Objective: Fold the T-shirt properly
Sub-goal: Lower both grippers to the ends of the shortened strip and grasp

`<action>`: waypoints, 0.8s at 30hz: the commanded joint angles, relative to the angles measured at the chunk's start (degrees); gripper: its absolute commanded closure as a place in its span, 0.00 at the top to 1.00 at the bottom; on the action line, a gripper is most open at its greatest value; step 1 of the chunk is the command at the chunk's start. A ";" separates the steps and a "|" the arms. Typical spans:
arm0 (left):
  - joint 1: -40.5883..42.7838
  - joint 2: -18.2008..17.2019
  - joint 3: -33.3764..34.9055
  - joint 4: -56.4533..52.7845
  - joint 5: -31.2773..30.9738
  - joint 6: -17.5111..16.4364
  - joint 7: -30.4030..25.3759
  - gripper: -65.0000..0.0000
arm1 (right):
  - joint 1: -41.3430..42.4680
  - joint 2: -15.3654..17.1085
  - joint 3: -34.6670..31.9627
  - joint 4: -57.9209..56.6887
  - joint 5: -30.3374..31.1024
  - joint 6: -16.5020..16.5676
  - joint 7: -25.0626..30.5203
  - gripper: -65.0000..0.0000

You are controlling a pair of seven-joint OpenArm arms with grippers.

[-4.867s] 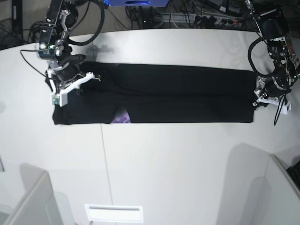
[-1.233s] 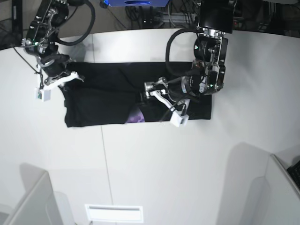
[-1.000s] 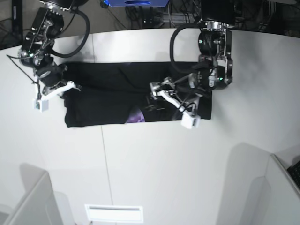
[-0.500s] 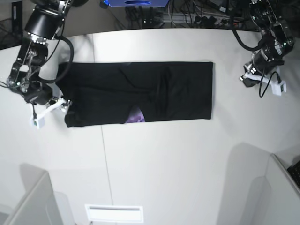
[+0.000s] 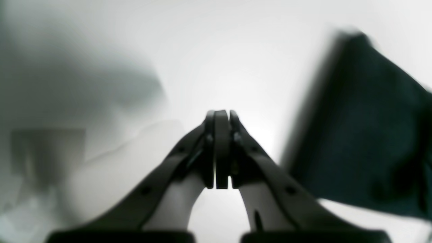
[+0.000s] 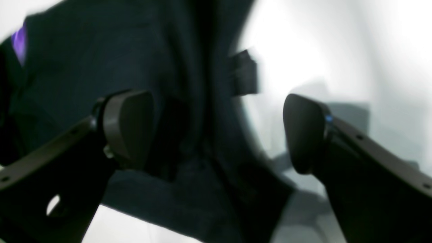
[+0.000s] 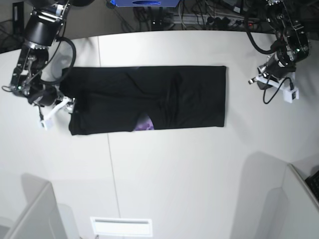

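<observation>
The black T-shirt [image 7: 149,97] lies as a long flat strip across the white table [image 7: 174,174], with a small purple patch [image 7: 144,123] showing at its front edge. My right gripper [image 7: 67,105] is at the shirt's left end. In the right wrist view it [image 6: 216,131] is open, one finger [image 6: 128,125] over the dark cloth [image 6: 152,67] and the other over the table. My left gripper [image 7: 256,80] is off the shirt's right end, above bare table. The left wrist view shows it [image 5: 221,118] shut and empty, with the shirt's edge [image 5: 364,128] to its right.
Cables and equipment [image 7: 199,17] run along the table's far edge. Grey panels stand at the front left [image 7: 30,214] and front right [image 7: 284,199]. A white vent plate [image 7: 121,226] sits at the front edge.
The left arm carried the shirt's right end over toward the middle, let go and drew back to the right. The strip is shorter. The right gripper opened and came down toward the shirt's left end.
</observation>
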 commanded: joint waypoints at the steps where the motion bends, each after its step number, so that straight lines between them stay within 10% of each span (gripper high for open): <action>1: -0.01 -0.89 0.75 0.72 1.60 0.17 -0.87 0.00 | -0.20 -0.51 -0.07 0.10 -1.13 -0.09 -3.29 0.86; 20: -9.60 0.60 18.59 -17.66 12.24 0.17 -8.08 0.00 | -2.48 -3.06 -3.41 -0.34 -1.13 0.17 -2.85 0.54; 24: -10.92 0.52 21.93 -23.11 12.24 0.17 -11.78 0.00 | -2.22 -3.06 -3.50 -0.34 -1.22 0.08 -0.83 0.29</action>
